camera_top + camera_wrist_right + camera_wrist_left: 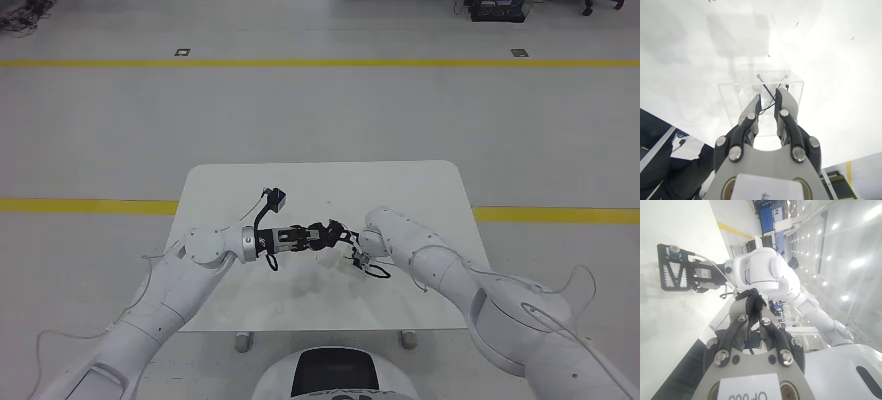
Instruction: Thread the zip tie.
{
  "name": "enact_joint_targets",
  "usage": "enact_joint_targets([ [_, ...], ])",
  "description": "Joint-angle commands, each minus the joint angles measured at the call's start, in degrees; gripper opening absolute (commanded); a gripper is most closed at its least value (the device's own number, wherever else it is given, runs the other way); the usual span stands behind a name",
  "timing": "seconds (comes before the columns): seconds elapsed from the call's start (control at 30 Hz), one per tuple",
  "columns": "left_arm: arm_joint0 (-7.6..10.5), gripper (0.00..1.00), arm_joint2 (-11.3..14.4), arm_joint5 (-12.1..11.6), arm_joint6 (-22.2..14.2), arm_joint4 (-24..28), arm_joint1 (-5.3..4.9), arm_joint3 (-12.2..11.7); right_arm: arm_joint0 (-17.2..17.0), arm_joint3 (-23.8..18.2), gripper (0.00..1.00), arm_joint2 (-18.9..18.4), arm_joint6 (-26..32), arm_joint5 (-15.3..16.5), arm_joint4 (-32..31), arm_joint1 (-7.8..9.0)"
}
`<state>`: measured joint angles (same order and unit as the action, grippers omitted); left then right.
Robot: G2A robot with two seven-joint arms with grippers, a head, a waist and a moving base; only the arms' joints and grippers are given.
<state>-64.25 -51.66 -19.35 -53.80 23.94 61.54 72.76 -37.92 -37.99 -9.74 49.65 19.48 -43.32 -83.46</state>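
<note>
Left gripper (752,303) clenched on a crumpled black bundle, held above the table (300,180), probably to present it steady for threading. Right gripper (767,102) jaws apart, poised over the clear box (730,98) of spare ties (759,76), one strand seen between them; likely lining up a grasp.

industrial lab hall, yellow floor lines (320,63), rows of ceiling lights (856,262)

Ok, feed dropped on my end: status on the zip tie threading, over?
Left tool shut on a crumpled dark bundle. Right tool open over the clear box holding zip ties. Nothing seen in the way.
</note>
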Motion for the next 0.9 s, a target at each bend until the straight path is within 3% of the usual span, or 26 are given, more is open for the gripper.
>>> enact_joint_targets([
  [0.0, 0.00, 0.00, 0.00, 0.00, 0.00, 0.00, 0.00, 0.00, 0.08, 0.37, 0.11, 0.00, 0.06, 0.00, 0.59, -0.07],
  [0.2, 0.00, 0.00, 0.00, 0.00, 0.00, 0.00, 0.00, 0.00, 0.22, 1.16, 0.00, 0.00, 0.04, 0.00, 1.36, -0.38],
  [0.87, 0.00, 0.00, 0.00, 0.00, 0.00, 0.00, 0.00, 0.00, 0.08, 3.64, 0.08, 0.00, -0.39, 0.00, 0.30, -1.88],
])
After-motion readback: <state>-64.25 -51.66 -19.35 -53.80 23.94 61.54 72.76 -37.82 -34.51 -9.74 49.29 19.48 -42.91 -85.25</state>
